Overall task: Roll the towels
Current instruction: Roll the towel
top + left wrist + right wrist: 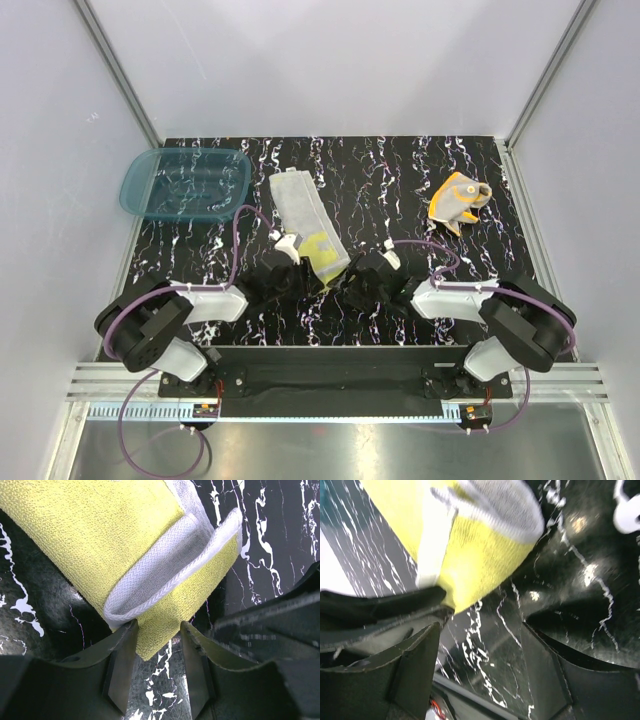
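**A:** At the near end of the yellow towel (pixel 303 205), both claws sit close. Which one's nearer?

**B:** Left gripper (pixel 157 632), I'd say. Its fingers are spread, and the folded-over corner pokes in between them, not pinched yet. Right gripper (pixel 485 630) is spread too and empty, with the towel right beside one finger.

**A:** And how's the towel lying?

**B:** Mid-table, long axis running away from the arms and tilting to the far left. So I reckon the roll goes forward along that line. Orange towel (pixel 458 198) sits crumpled at the far right, well apart from both.
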### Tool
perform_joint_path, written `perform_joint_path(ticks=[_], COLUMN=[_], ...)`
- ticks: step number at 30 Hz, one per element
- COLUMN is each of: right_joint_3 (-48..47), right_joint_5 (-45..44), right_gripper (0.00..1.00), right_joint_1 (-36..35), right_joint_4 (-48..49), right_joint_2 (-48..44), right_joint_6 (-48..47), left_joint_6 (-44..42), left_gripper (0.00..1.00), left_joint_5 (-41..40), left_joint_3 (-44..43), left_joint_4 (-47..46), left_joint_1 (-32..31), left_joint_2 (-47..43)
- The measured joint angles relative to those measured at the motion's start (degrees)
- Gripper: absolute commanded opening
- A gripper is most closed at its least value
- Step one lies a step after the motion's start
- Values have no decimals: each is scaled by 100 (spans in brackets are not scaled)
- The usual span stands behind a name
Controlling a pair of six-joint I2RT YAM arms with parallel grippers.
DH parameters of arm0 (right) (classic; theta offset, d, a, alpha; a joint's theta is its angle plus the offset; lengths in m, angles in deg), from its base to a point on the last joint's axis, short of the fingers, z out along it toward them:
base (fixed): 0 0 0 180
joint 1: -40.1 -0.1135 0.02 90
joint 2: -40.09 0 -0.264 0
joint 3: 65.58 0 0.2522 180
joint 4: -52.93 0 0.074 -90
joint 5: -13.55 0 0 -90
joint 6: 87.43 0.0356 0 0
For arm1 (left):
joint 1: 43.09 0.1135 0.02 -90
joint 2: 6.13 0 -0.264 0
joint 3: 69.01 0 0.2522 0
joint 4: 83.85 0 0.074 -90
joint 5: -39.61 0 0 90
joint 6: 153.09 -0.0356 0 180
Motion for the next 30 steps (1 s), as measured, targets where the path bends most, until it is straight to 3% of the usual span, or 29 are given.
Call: perform_joint_path(ticks=[10, 14, 16, 19, 24, 27, 30], right_joint_3=[-105, -173, -160, -55, 37, -66, -498], right_joint_5=[-225, -216, -223, -256, -310, -319, -315], right_gripper=[61, 44, 30, 21, 9, 9, 10], right_joint_1=[0, 0, 0, 0, 0, 0, 0], right_joint_4=[949, 1344, 1366, 1335, 518, -369, -1460], right_joint_2=[684, 1021, 1064, 1043, 514, 66, -118], right_joint_6=[391, 514, 516, 540, 376, 175, -94], left_joint_6=[35, 33, 33, 33, 26, -81, -352], left_gripper=[45, 45, 45, 45, 48, 53, 58], left_joint_5=[138, 238, 284, 332, 492, 417, -35], left_joint_3=[76, 94, 105, 111, 192, 251, 256], left_joint_4=[-103, -103, -98, -59, 63, 208, 516], left_joint_1=[9, 9, 9, 9, -9, -168, -713], left_joint_2=[-22, -46, -68, -120, -348, -638, -1128])
